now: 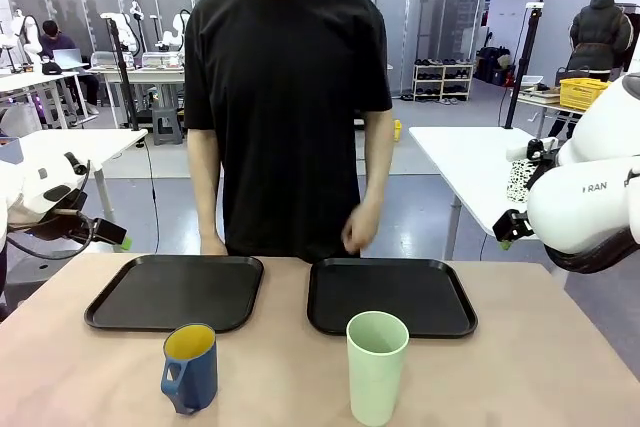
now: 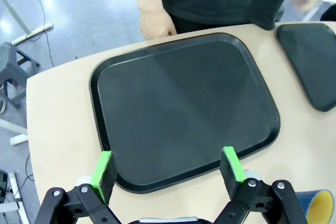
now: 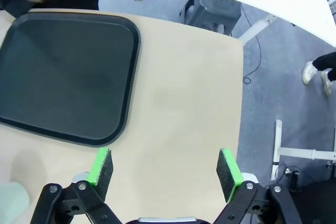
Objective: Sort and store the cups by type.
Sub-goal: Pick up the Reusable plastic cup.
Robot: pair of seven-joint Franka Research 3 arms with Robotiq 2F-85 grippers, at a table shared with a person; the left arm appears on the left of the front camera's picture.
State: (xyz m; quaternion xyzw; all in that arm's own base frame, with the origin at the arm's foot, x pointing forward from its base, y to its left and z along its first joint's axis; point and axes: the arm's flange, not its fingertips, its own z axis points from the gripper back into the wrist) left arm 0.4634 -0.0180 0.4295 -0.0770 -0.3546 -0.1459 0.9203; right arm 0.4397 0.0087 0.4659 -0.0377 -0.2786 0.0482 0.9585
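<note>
Two cups are standing upright on the near part of the beige table (image 1: 520, 377), and both are outside the trays. The dark blue mug (image 1: 190, 367) with the yellow interior is sitting just in front of the left tray (image 1: 175, 292), its handle turned toward the robot's side. The pale green tumbler (image 1: 377, 367) is standing at the near edge of the right tray (image 1: 390, 297). The two black trays are lying side by side, a little apart. A person (image 1: 285, 97) in a black T-shirt is standing at the far side, one hand (image 1: 213, 244) hanging by the far edge of the left tray and the other hand (image 1: 360, 230), blurred, above the right tray's far edge. The left gripper (image 2: 167, 158) is hanging over the near edge of the left tray, its green-padded fingers spread wide and holding nothing. The right gripper (image 3: 164, 156) is hanging over bare table beside the right tray, also spread wide and empty.
</note>
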